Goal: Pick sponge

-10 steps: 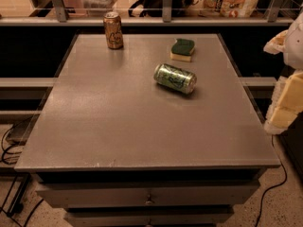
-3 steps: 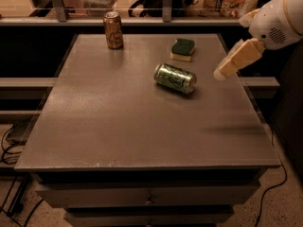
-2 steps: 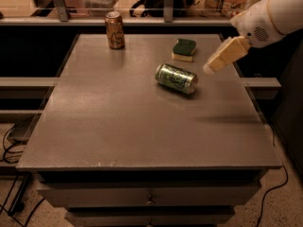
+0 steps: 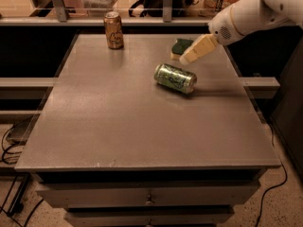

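The sponge [image 4: 179, 46] lies flat near the far right of the grey table [image 4: 118, 126]. It has a dark green top over a pale yellow base, and its right part is hidden. My gripper [image 4: 187, 57] comes in from the upper right on a white arm. Its cream-coloured tip overlaps the sponge's right edge in the camera view and hangs well above it.
A green drinks can [image 4: 175, 78] lies on its side just in front of the sponge. A brown can [image 4: 113, 30] stands upright at the far left. A railing and shelves with clutter run behind the table. Drawers sit below the front edge.
My arm has swung in from the right side of the table, down and leftward, and the gripper now hangs at the sponge. The sponge and cans have not moved.
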You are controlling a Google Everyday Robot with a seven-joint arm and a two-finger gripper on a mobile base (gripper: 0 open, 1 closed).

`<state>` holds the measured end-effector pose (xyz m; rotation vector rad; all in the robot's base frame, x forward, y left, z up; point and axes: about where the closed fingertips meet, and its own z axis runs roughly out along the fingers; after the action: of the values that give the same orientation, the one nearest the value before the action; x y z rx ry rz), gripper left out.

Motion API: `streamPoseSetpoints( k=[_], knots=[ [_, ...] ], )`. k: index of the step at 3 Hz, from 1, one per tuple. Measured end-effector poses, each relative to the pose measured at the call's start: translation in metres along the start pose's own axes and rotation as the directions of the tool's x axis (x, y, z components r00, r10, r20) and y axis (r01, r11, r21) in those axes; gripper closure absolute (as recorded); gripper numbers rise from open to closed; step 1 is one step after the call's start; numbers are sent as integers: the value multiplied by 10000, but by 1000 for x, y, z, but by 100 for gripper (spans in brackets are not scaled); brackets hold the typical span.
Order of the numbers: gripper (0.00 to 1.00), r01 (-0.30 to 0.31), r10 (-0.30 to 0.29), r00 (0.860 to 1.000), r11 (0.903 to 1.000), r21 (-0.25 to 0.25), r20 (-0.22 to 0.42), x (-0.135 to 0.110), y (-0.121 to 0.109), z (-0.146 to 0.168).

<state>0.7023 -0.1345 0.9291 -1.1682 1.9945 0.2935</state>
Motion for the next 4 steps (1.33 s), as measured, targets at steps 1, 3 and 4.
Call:
streamPoseSetpoints(
  k=[1,3,4],
  knots=[
    [0,-771,770,9968,9970,64,201,3,-25,35],
    [0,-2278,2242,9708,9731,346,859,14,-68,85],
    [0,-2574,2543,9636,9658,299,830,19,-75,105]
  ],
)
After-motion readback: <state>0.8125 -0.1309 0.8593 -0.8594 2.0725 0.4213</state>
